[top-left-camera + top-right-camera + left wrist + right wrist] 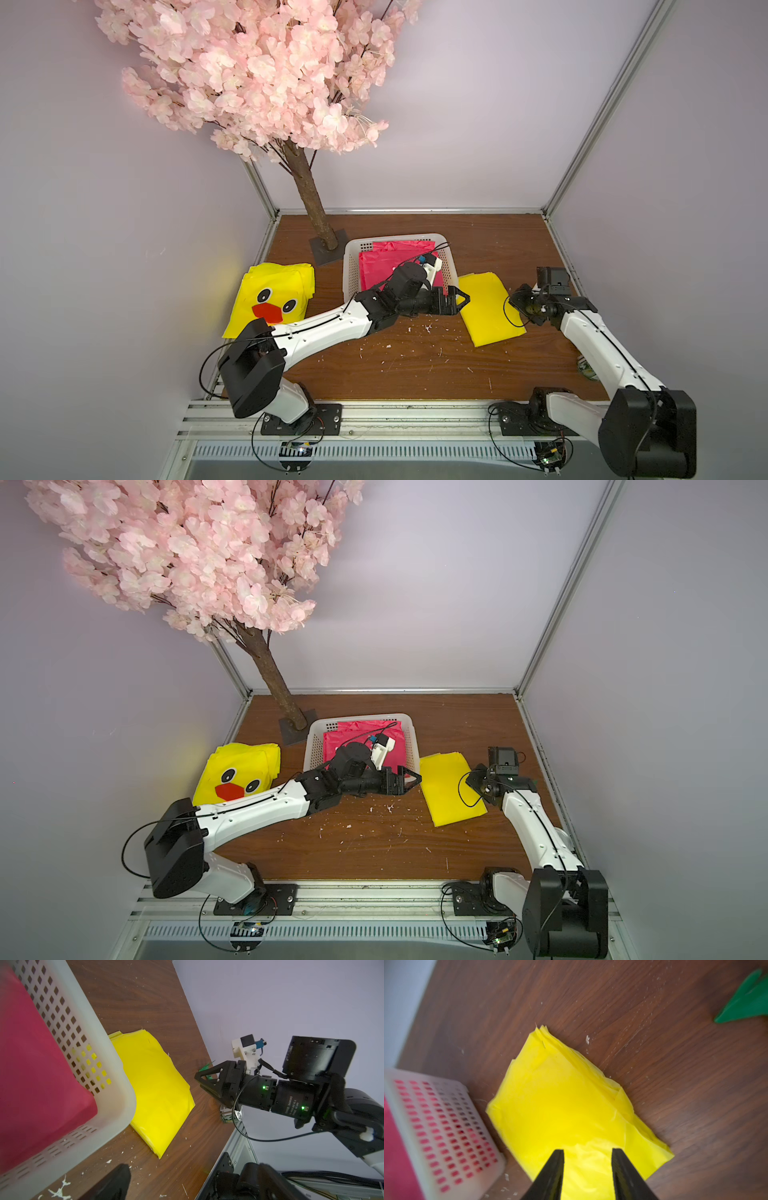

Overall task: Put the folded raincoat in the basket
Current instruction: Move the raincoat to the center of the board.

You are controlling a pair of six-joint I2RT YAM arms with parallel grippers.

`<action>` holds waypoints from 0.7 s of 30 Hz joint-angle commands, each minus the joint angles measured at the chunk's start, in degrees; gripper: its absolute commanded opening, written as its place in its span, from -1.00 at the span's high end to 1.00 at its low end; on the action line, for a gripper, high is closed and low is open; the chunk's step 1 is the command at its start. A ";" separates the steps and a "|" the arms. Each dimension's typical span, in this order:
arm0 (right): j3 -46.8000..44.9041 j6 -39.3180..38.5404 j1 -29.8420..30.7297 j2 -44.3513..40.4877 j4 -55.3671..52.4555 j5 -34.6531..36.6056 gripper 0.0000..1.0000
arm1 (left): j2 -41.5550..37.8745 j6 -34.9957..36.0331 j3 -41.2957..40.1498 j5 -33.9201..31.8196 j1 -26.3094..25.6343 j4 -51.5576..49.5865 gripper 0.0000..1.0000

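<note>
Top views, basket: I see the white perforated basket [351, 266] [312, 746] standing toward the back of the brown tabletop [415, 365], near the base of an artificial cherry-blossom tree [316, 199].
Top views, pink folded raincoat [376, 270] [357, 728]: it lies flat inside the basket, partly hidden behind the left wrist.
Top views, plain yellow folded raincoat [486, 311] [449, 791]: it lies flat on the tabletop, outside the basket and just beside its right wall.
Top views, duck-face yellow raincoat [270, 299] [237, 775]: it lies on the tabletop to the left of the basket.
Top views, left hand [459, 298] [409, 778]: it reaches past the basket's front right corner, with its tips at the plain yellow raincoat's left edge. They do not touch it.
Top views, right hand [513, 297] [471, 777]: it is at the plain yellow raincoat's right edge. I cannot read the jaw spacing from here.
Left wrist view, left hand: two blurred dark fingers show. The jaws are spread and I see nothing held.
Left wrist view, surroundings: the pink folded raincoat [31, 1064] fills the basket [116, 1076]. The plain yellow folded raincoat [153, 1088] lies against the basket's outer wall. The right hand [199, 1079] points toward that raincoat.
Right wrist view, right hand [587, 1151]: the jaws stand apart over the near edge of the plain yellow folded raincoat [560, 1109] and clamp nothing.
Right wrist view, surroundings: the basket [446, 1088] is just beside the raincoat. A green scrap [745, 1005] lies well apart from it.
</note>
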 commanded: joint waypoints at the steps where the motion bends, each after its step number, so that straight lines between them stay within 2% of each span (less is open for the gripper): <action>1: 0.86 0.08 1.61 -1.85 -0.63 2.74 -0.09 | -0.66 -2.23 -1.18 -3.54 -1.59 2.17 -0.98; 2: 1.29 -0.38 2.11 -2.24 -1.07 3.95 -0.10 | -0.66 -2.59 -1.77 -4.23 -2.01 2.43 -0.98; 3: 1.78 -0.97 2.33 -2.50 -1.38 5.20 -0.20 | -0.53 -2.85 -2.38 -5.06 -2.52 2.79 -0.98; 5: 2.63 -2.55 2.35 -1.84 -1.32 6.03 -0.22 | -0.05 -3.75 -3.78 -6.23 -2.94 3.95 -0.97; 11: 5.96 -7.78 2.25 7.16 -3.06 6.45 -0.24 | 3.36 -8.68 -6.86 -9.84 -3.85 8.11 -0.97; 21: 5.78 -10.99 2.08 13.53 -1.49 2.63 -0.24 | 12.00 -19.07 -3.98 -20.37 -10.03 10.88 -0.98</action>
